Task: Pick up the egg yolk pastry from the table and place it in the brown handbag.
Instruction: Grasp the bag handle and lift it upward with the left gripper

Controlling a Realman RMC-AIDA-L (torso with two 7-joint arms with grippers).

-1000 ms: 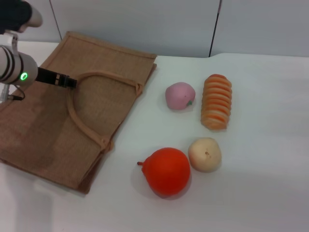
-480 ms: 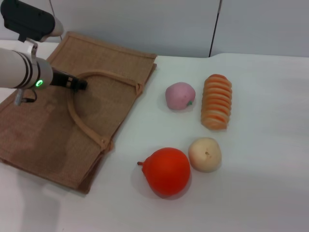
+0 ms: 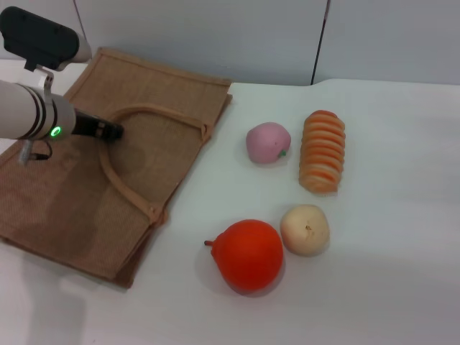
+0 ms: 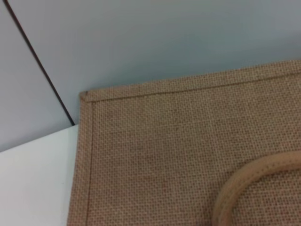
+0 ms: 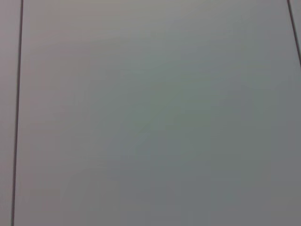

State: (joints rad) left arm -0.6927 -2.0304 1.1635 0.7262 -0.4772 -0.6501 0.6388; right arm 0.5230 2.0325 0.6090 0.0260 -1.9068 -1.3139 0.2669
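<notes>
The egg yolk pastry (image 3: 305, 229) is a pale cream ball with a brownish dimple, lying on the white table right of the red-orange fruit. The brown handbag (image 3: 72, 187) lies flat on the left, its looped handle (image 3: 122, 183) on top; its corner and part of a handle show in the left wrist view (image 4: 188, 155). My left gripper (image 3: 108, 131) reaches in from the left, its dark tip over the bag at the handle's upper left end, far from the pastry. The right gripper is out of view; its wrist view shows only a grey wall.
A red-orange fruit (image 3: 248, 254) lies just left of the pastry. A pink lump with a green spot (image 3: 268, 142) and a ridged orange-and-cream roll (image 3: 322, 151) lie behind it. A grey wall (image 3: 215, 36) stands behind the table.
My left arm sank a little and shifted slightly rightward over the bag's handle, then drew back slightly to the left. The pastry and the other items have not moved.
</notes>
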